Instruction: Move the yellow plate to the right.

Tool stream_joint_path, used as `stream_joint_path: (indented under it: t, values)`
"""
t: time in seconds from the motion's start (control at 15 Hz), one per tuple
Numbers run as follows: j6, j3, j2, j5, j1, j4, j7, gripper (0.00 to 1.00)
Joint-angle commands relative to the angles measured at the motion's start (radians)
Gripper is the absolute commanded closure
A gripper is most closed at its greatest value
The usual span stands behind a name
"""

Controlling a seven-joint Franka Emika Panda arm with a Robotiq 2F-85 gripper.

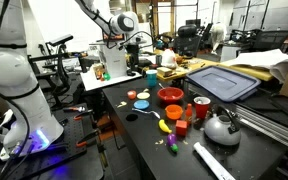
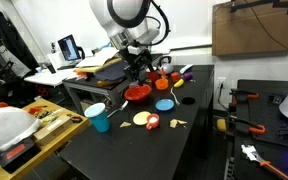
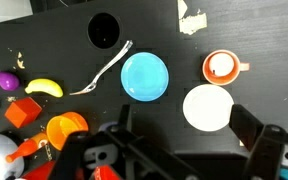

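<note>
The yellow plate [image 3: 207,108] lies flat on the black table and looks pale in the wrist view. It sits between a blue plate [image 3: 144,77] and an orange cup [image 3: 221,67]. It also shows in both exterior views [image 1: 141,104] [image 2: 142,119]. My gripper [image 3: 184,135] is open and empty. It hovers well above the table, with the yellow plate just beyond its fingers and nearer one of them. The gripper also shows high over the table in both exterior views [image 1: 134,44] [image 2: 139,66].
A fork [image 3: 104,70], banana [image 3: 44,88], purple eggplant [image 3: 4,78], red block [image 3: 24,112] and orange bowl [image 3: 66,130] lie beside the plates. A kettle [image 1: 221,127] and red cup [image 1: 201,108] stand further along. A teal cup [image 2: 97,117] stands near the table edge.
</note>
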Motion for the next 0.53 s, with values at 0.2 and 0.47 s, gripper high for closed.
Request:
stream_joint_path:
  t: [0.2,0.47]
  values:
    - [-0.092,0.031,-0.120,0.057,-0.065,-0.062,-0.181,0.00]
    - [-0.112,0.032,-0.165,0.059,-0.082,-0.078,-0.218,0.00]
